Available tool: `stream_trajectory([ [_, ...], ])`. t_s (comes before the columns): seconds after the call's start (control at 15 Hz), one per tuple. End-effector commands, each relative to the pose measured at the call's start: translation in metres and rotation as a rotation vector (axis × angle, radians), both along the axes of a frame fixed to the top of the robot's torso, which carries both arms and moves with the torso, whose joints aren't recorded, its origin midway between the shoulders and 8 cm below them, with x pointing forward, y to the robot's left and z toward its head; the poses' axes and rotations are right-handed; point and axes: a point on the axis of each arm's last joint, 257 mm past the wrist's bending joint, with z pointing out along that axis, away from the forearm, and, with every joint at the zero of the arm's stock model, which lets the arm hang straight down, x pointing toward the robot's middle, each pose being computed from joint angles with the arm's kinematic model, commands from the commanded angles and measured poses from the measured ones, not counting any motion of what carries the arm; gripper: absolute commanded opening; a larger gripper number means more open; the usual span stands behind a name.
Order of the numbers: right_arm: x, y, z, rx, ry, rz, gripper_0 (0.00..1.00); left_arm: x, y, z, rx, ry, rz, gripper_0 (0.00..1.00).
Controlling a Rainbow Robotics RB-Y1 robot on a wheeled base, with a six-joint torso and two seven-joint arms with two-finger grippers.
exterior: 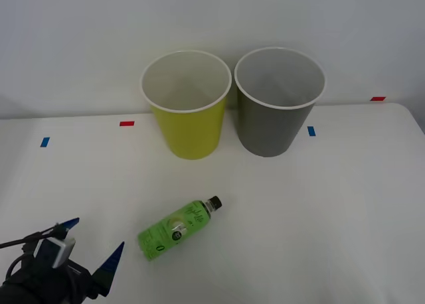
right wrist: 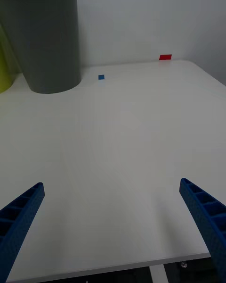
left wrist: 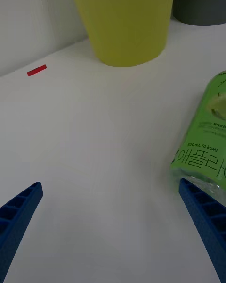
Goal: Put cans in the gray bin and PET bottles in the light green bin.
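The PET bottle [exterior: 177, 228] lies on its side in open counter [exterior: 319, 211] space, well in front of the light green bin [exterior: 187, 105] and gray bin [exterior: 279, 101], which stand side by side near the counter's far edge. The left end effector [exterior: 93, 244], fingers apart, hovers just beside the bottle's base near the front edge. The right end effector [right wrist: 113, 226] is spread wide over bare counter.

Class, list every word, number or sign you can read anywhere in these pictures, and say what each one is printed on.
"500 mL (0 kcal)": small print on the green label of the PET bottle, left wrist view.
"애플라": large dark Korean letters below it on the same label, cut off at the picture's edge.
The dark script on the label in the front view is too small to read.
The light green bin, the gray bin and the tape marks carry no text.
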Motion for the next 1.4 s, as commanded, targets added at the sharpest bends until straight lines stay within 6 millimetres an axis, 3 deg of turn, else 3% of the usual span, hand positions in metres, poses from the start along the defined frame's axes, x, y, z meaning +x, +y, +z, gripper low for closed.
stream_trajectory([
  [0.07,0.0,0.0,0.0,0.0,0.0,0.0,1.0,0.01,-0.014,0.019,-0.008,0.073,-0.019,1.0],
  [0.4,0.0,0.0,0.0,0.0,0.0,0.0,1.0,0.036,-0.024,0.031,0.033,0.142,-0.067,1.0],
  [0.8,0.0,0.0,0.0,0.0,0.0,0.0,1.0,0.032,-0.063,0.037,0.161,0.29,-0.218,1.0],
  [1.2,0.0,0.0,0.0,0.0,0.0,0.0,1.0,0.021,-0.116,0.025,0.262,0.338,-0.319,1.0],
  [1.4,0.0,0.0,0.0,0.0,0.0,0.0,1.0,0.017,-0.133,0.026,0.273,0.372,-0.331,1.0],
])
